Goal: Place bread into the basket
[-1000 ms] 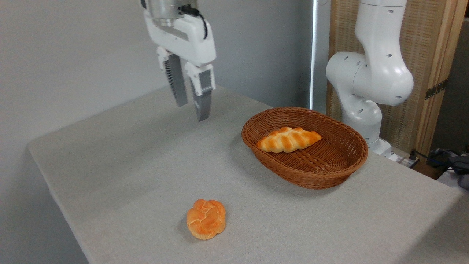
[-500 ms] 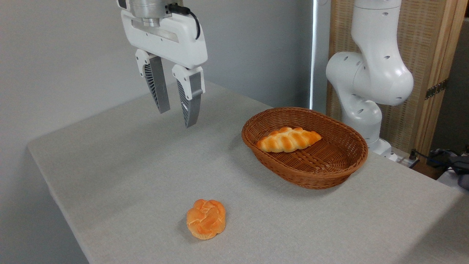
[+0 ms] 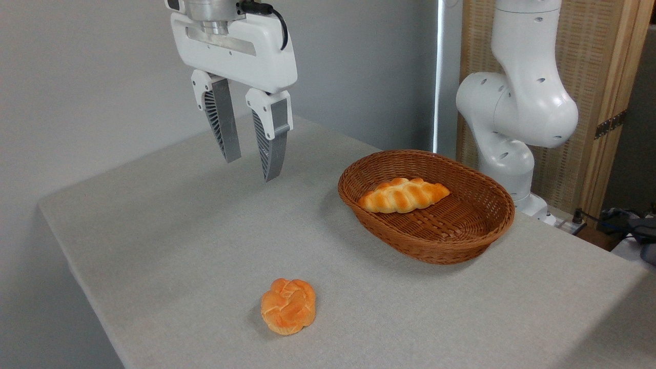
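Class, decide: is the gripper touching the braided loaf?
Apart. The camera view shows the open gripper in the air left of the basket, where the loaf lies.

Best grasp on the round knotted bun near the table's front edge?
Come from straight above with the gripper open and close across the round knotted bun at its widest middle. It lies flat and low on the table, clear all round.

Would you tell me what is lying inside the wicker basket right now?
Only the braided bread lies inside the basket, towards its left end. The near wall hides a strip of the basket floor, so that part cannot be checked.
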Motion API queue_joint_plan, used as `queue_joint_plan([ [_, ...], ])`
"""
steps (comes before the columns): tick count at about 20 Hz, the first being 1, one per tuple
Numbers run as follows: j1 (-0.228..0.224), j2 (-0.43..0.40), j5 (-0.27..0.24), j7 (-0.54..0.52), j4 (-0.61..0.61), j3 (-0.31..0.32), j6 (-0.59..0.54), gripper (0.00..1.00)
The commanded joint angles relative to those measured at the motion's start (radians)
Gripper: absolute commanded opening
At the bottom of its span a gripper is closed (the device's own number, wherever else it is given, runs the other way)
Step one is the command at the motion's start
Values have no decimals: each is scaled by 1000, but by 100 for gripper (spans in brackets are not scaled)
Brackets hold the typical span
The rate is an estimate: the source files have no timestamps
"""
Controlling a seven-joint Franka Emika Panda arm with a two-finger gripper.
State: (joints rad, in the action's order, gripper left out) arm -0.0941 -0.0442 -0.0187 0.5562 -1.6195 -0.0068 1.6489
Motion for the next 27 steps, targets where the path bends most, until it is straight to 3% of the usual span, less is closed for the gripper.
queue_joint_plan([
  [1, -19, 3, 20, -12, 16, 13, -18, 100],
  [27, -19, -6, 25, 8, 18, 47, -70, 100],
])
